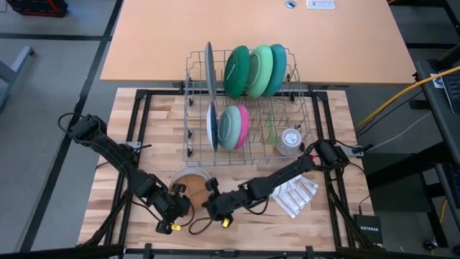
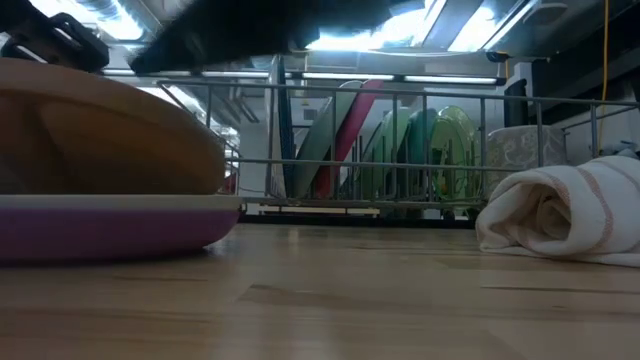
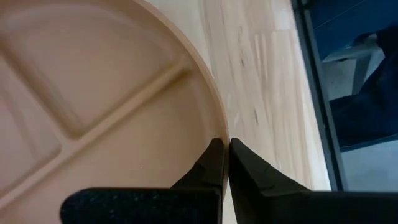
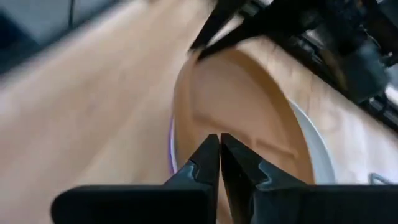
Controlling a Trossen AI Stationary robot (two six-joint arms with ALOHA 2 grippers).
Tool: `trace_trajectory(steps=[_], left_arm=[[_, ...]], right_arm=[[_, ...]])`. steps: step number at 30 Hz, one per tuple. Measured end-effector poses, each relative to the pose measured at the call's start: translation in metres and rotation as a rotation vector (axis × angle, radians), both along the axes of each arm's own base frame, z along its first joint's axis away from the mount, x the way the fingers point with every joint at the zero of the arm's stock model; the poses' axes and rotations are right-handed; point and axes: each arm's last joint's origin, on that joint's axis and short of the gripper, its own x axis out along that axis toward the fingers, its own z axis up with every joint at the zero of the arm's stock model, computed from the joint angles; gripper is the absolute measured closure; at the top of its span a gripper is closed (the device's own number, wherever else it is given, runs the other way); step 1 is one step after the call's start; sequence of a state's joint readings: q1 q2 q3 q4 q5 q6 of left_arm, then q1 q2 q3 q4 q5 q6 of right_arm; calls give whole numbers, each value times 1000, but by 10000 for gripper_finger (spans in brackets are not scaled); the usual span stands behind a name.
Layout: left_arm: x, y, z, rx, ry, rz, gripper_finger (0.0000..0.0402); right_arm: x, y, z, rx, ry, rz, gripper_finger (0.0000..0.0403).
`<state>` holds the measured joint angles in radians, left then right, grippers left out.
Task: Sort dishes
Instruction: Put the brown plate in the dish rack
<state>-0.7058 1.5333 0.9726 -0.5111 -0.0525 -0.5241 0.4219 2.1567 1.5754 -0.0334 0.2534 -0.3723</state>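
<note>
The left gripper [image 3: 226, 144] is clenched on the rim of the brown divided plate [image 3: 93, 106], which lies on a purple plate [image 2: 100, 225] on the bench [image 1: 237, 230] in front of the wire dish rack [image 1: 248, 108]. The right gripper [image 4: 219, 140] is closed and empty near the same plate.

A pale wooden butcher-block tabletop [image 1: 323, 144] framed by black metal rails sits on a grey floor [image 1: 50, 93]. Beyond its far edge stands a smooth tan desk [image 1: 251, 29]. A yellow cable [image 1: 402, 92] and dark equipment lie off the right edge, with bright ceiling lights [image 2: 420, 35] overhead.
</note>
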Motion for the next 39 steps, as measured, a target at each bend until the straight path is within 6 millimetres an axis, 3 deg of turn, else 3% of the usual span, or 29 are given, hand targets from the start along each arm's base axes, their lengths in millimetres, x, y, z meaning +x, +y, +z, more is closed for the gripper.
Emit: trace_trajectory(steps=[6,14,20,26,39], left_arm=[[-3,-4,0,1,-2,-14,401],[-3,-3,0,2,-2,-14,401],[-3,-3,0,-6,3,4,401],[-2,-4,1,-12,-14,-9,402],[1,-7,4,-23,-60,-45,401]], right_arm=[[6,3,10,295,-68,-110,362],[9,4,18,533,-112,-209,260],[6,2,10,494,-43,-228,217],[0,2,0,466,96,-190,222],[-4,2,-6,396,175,-111,231]])
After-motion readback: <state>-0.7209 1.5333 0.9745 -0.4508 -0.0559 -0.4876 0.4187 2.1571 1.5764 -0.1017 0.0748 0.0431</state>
